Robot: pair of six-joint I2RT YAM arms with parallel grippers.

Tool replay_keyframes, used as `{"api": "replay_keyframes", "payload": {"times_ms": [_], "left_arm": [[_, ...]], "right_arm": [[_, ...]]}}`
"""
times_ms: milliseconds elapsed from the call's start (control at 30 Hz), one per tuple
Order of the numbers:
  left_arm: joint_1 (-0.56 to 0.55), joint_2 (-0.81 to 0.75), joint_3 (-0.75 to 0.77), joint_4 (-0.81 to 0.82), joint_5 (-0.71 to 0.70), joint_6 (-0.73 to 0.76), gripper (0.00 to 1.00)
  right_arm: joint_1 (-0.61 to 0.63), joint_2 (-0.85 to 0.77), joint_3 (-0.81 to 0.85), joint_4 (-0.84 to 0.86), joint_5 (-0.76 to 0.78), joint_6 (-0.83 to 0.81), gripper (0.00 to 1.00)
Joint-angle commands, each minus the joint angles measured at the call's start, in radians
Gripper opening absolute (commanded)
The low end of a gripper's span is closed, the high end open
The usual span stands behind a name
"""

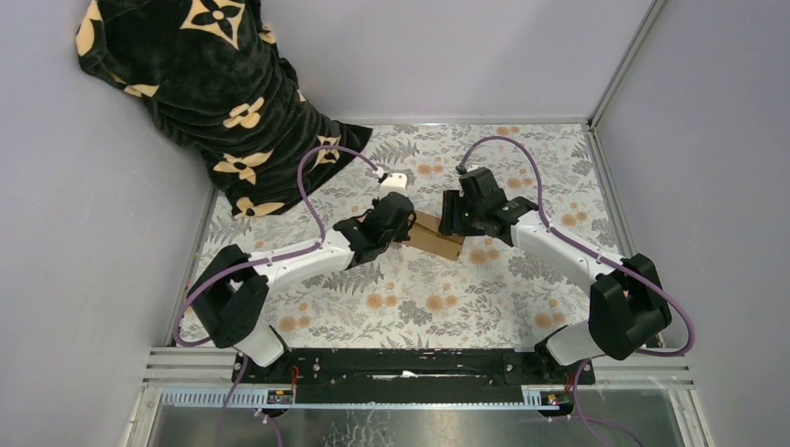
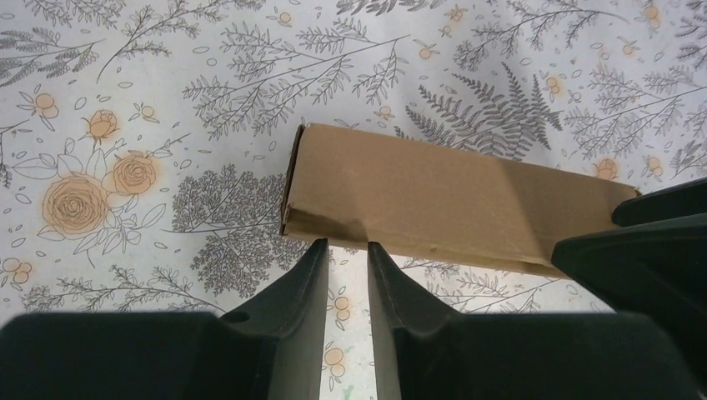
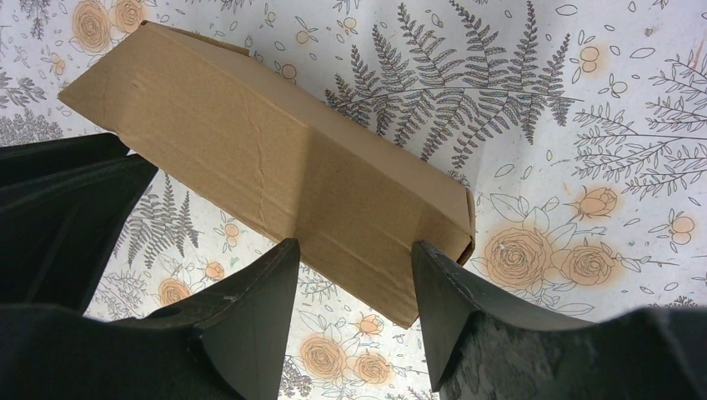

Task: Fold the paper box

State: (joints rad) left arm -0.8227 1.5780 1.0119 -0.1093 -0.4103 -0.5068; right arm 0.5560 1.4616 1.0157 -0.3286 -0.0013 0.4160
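Left gripper [image 2: 346, 246] nearly closed at paper box [image 2: 450, 200] edge, hold unclear; right gripper [image 3: 350, 246] half-open over it. Risk: push crumples dented edge.

Top view: the box [image 1: 438, 239] shows only as a small brown patch at frame centre. The rest lies under the left end effector [image 1: 402, 226] and right end effector [image 1: 454, 216], and contact there is too small to tell.

Left wrist view: the box's right end is covered by the right end effector.

Right wrist view: the box's lower edge runs behind the fingers [image 3: 267, 283]. Grip undetermined.

Patterned cloth [image 1: 186, 93], upper left of the top view, is cut off by the frame's top edge.
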Motion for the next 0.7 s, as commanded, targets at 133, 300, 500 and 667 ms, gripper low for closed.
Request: {"api": "replay_keyframes", "payload": {"times_ms": [133,300,500,667], "left_arm": [[0.008,-0.089,0.059,-0.036,0.007,0.026,0.36],[0.009,-0.092,0.117,-0.033,0.011,0.049,0.39],[0.033,-0.035,0.146,0.007,0.036,0.07,0.4],[0.054,-0.014,0.092,0.053,0.057,0.056,0.39]], "right_arm": [[0.0,0.031,-0.037,-0.063,-0.003,-0.011,0.6],[0.0,0.031,-0.035,-0.063,-0.003,-0.015,0.6],[0.001,0.03,-0.044,-0.061,-0.004,-0.014,0.6],[0.001,0.031,-0.049,-0.058,-0.003,-0.015,0.6]]}}
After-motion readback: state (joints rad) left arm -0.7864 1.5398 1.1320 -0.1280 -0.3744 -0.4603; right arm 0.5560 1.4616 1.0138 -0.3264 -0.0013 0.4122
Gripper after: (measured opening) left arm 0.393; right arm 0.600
